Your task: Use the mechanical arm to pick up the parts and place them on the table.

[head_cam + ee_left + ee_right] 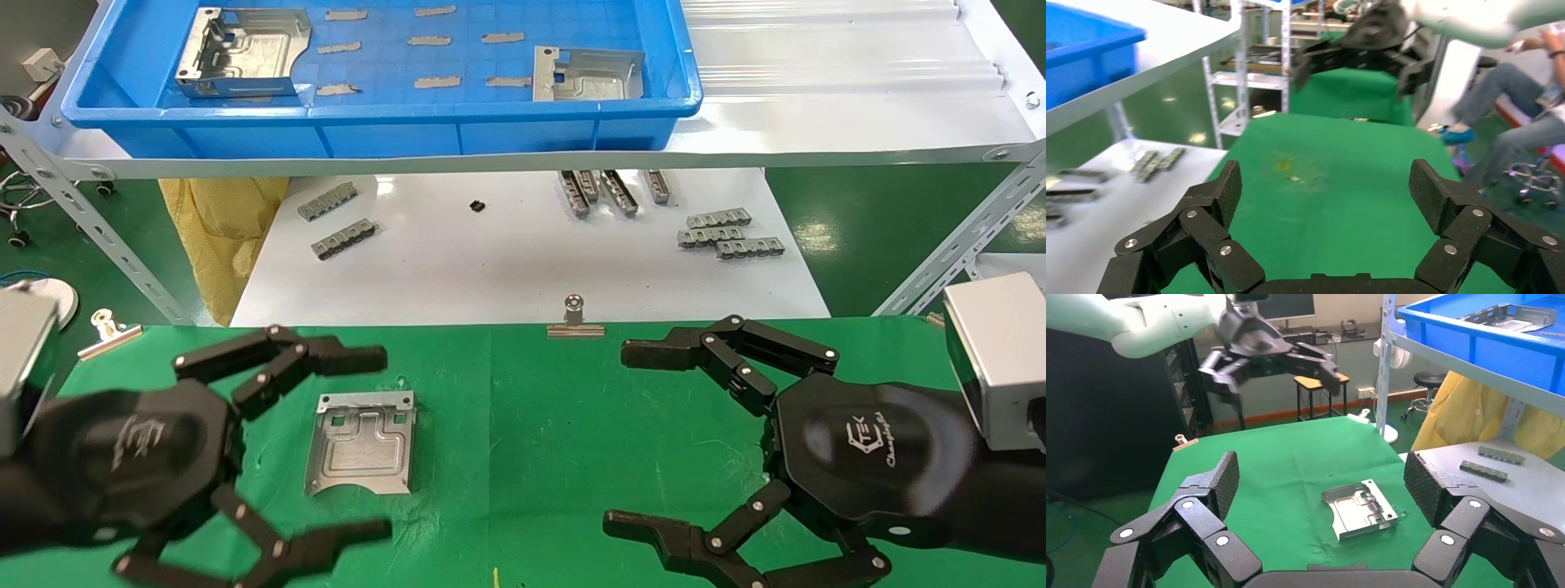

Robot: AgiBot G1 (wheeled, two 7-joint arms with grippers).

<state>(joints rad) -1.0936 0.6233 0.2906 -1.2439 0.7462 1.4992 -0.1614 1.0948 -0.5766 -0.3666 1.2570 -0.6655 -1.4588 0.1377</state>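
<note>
One silvery stamped plate (362, 442) lies flat on the green cloth table (523, 425), left of centre; it also shows in the right wrist view (1360, 509). Two more plates (243, 52) (586, 73) lie in the blue bin (384, 122) on the shelf. My left gripper (384, 445) is open and empty just left of the table plate, with one finger beyond it and one nearer; its fingers (1225, 191) frame bare cloth. My right gripper (617, 437) is open and empty over the table's right half; its fingers (1420, 482) point toward the plate.
Thin grey strips (429, 41) lie in the bin. Small grey slotted bars (727, 233) sit on the white tabletop (523, 269) beyond the cloth. Metal clips (574, 320) (108, 331) hold the cloth's far edge. Shelf legs (90, 229) stand at both sides.
</note>
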